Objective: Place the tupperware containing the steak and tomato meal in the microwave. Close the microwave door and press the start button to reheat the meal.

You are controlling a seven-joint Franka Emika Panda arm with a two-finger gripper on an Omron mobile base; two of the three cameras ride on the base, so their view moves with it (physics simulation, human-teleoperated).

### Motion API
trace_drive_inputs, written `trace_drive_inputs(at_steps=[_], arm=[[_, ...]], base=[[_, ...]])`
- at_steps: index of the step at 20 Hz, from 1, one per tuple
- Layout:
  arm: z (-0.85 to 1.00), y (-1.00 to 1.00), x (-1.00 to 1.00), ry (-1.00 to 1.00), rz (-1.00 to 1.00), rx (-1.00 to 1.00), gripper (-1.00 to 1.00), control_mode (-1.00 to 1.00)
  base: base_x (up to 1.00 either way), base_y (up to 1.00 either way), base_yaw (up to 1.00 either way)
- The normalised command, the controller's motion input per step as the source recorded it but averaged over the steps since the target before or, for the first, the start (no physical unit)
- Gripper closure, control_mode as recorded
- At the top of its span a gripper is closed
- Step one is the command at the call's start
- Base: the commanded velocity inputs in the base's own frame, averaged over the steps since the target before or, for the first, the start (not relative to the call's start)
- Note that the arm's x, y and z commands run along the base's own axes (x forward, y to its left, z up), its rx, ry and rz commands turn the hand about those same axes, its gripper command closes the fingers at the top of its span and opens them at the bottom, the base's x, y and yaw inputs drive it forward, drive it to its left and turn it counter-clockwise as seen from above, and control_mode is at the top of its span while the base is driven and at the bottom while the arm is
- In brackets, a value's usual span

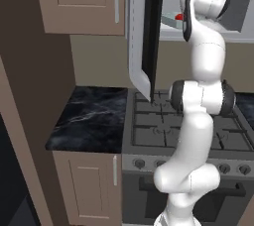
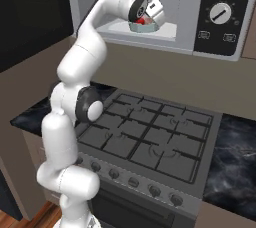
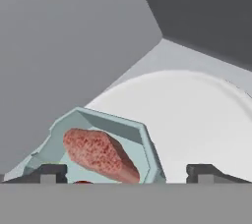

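The pale teal tupperware (image 3: 143, 139) sits on the white turntable (image 3: 197, 115) inside the microwave (image 2: 185, 12). The pinkish steak (image 3: 98, 154) lies in it, and a sliver of the red tomato (image 3: 82, 182) shows at the bottom edge. My gripper (image 3: 125, 171) hangs over the tray, open, with its two fingertips wide apart; the right one stands clear of the tray's rim. From the right base view, the hand reaches into the cavity above the tupperware (image 2: 145, 28) and tomato (image 2: 144, 21). The microwave door (image 1: 144, 31) stands swung open to the left.
The microwave's dark control panel (image 2: 220, 14) with a round dial is to the right of the cavity. Below lies a gas stove (image 2: 150, 132) with knobs along its front. A dark marble counter (image 1: 94, 116) and a beige wall cabinet (image 1: 84, 2) flank the open door.
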Motion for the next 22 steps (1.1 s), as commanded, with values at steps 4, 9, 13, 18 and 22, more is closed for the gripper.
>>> trace_drive_inputs(at_steps=[4, 9, 13, 18, 22], arm=[[-0.58, 0.38, -0.52, -0.41, 0.0, -0.17, -1.0, -1.0], [0.03, 0.27, -0.95, -0.18, 0.0, -0.17, -1.0, -1.0], [0.53, 0.01, -1.0, -0.06, 0.0, -0.09, -1.0, -1.0], [0.68, 0.0, -1.0, 0.0, 0.05, -0.16, -1.0, -1.0], [0.46, 0.01, -1.0, 0.02, 0.21, -0.3, -1.0, -1.0]], base=[[0.0, 0.0, 0.0], [0.0, 0.0, 0.0], [0.0, 0.0, 0.0], [0.0, 0.0, 0.0], [0.0, 0.0, 0.0]])
